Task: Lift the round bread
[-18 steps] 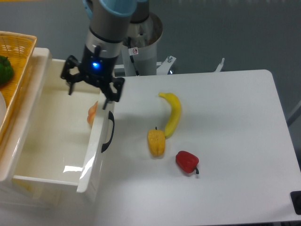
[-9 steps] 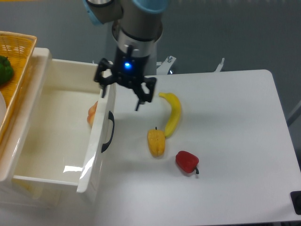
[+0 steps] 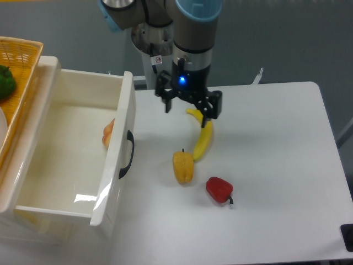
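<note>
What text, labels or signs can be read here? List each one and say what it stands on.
No readable words or numbers.
A small white sticker with a red round sign stands on the robot's base column; its marking is too small to read.
The gripper shows only a blue light, no text.

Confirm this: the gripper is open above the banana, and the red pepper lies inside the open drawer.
Not quite. The camera view shows the red pepper lying on the white table, right of the yellow pepper, not inside the drawer. The rest holds: the gripper is above the banana with its jaws open.
</note>
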`<state>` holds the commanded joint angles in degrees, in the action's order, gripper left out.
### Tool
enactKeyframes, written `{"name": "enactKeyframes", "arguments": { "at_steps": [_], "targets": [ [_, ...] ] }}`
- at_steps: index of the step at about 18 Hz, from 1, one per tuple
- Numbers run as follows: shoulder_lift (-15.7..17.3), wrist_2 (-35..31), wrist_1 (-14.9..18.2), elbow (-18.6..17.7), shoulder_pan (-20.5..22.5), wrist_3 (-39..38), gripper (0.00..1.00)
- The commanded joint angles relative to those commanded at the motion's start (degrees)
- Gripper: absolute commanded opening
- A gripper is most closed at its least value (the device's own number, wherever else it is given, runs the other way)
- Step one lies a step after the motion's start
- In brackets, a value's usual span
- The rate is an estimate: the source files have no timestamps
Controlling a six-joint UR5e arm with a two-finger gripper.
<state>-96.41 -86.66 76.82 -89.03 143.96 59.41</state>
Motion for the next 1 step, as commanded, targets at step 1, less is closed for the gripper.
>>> {"name": "enactKeyframes", "arguments": {
  "at_steps": [1],
  "targets": [
    [-0.27, -0.09, 0.00, 0.00, 0.00, 0.44, 1.00]
  ]
}}
